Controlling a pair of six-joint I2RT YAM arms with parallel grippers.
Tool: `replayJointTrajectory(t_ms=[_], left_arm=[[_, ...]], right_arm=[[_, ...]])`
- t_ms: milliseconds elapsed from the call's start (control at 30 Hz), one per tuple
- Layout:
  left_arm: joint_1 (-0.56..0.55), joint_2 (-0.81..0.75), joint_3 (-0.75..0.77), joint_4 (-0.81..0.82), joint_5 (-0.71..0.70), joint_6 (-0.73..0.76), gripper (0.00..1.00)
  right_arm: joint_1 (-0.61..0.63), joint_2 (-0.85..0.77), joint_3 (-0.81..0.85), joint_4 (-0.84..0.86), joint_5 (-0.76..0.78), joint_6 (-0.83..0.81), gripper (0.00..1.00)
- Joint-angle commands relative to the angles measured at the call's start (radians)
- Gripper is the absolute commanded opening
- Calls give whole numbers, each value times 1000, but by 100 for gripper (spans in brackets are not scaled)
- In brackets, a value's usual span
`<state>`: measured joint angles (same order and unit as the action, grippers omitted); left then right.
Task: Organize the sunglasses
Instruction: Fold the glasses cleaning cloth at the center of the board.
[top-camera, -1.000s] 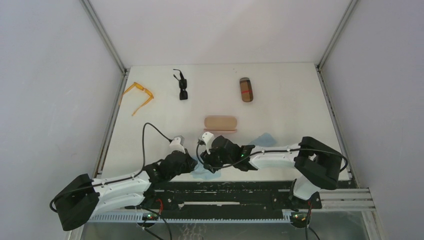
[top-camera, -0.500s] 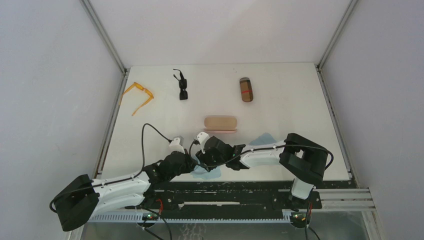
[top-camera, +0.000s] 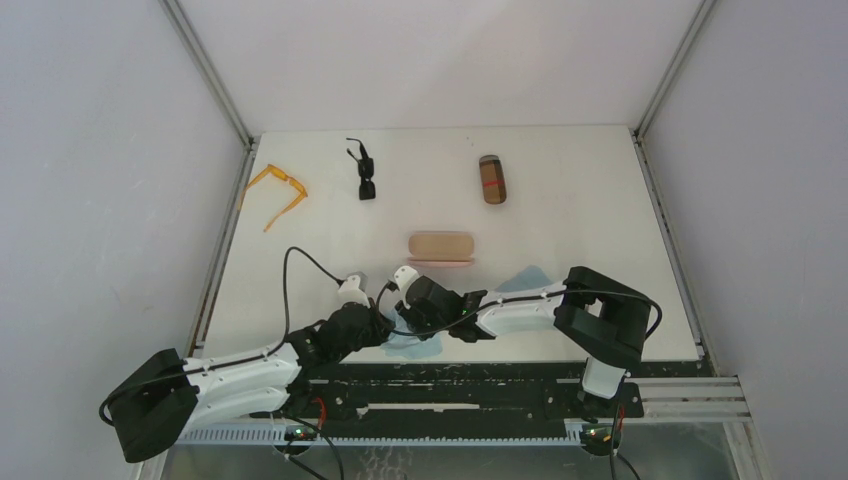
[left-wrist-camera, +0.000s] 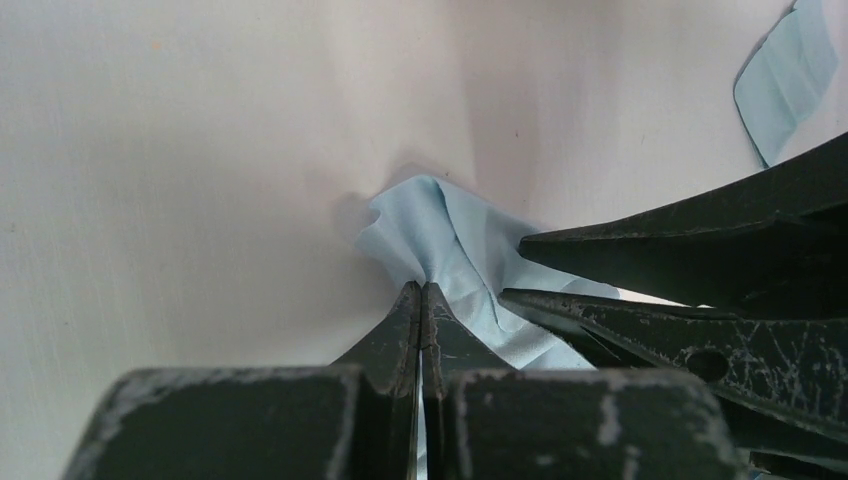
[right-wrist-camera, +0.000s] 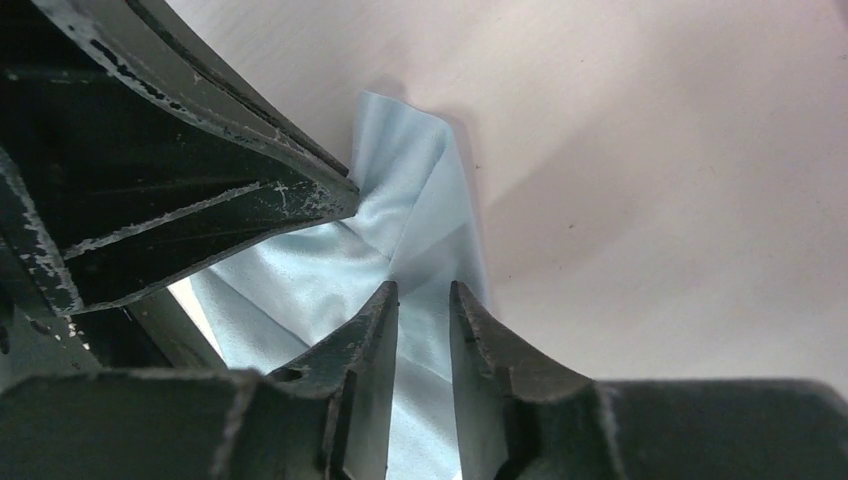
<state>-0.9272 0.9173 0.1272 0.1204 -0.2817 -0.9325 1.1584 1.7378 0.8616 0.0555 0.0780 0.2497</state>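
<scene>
At 10 o'clock, by the left bench (top-camera: 580, 220) edge: orange sunglasses (top-camera: 277, 192), arms unfolded. At 11 o'clock: black sunglasses (top-camera: 364, 172), well apart from both tools. At 6 o'clock: left tool (left-wrist-camera: 421, 290) pinched tight on light-blue cloth (left-wrist-camera: 440, 235); right tool (right-wrist-camera: 422, 292) narrowly parted, straddling a fold of the same cloth. Mid-bench: pink case (top-camera: 441, 246). At 1 o'clock: brown case (top-camera: 491, 179).
</scene>
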Motion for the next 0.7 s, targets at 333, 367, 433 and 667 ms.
replayJointTrajectory(t_ms=[333, 367, 433, 667], left_arm=[[-4, -24, -15, -61, 35, 24, 0], [-4, -30, -13, -65, 36, 28, 0], [-4, -44, -7, -73, 33, 36, 0], [-4, -52, -1, -89, 30, 46, 0]], right_arm=[[-1, -60, 31, -25, 23, 43, 0], [-4, -68, 31, -29, 22, 43, 0], [-10, -87, 30, -40, 23, 46, 0], [-37, -123, 8, -58, 32, 53, 0]])
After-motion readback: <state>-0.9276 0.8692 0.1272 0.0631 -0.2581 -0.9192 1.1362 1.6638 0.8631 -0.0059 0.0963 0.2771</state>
